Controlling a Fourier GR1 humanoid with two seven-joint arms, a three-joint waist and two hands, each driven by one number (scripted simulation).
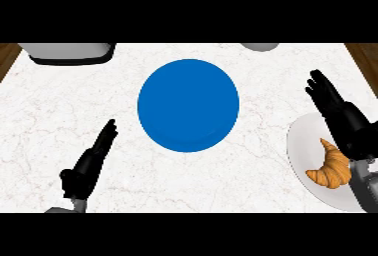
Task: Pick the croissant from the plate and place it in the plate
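Altogether: two plates (blue plate [188,105], white plate [301,150]), one croissant [331,167].

My counter [66,115] is white marble with faint reddish veins, and brown wood shows past its far corners. A blue plate [188,105] lies on it at the middle. A white plate [301,150] sits at the near right, partly cut by the edge. At the far left stands a grey and black object [71,52]; a grey round thing [260,46] shows at the far right.

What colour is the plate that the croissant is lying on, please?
White, in the head view: the plate under the croissant.
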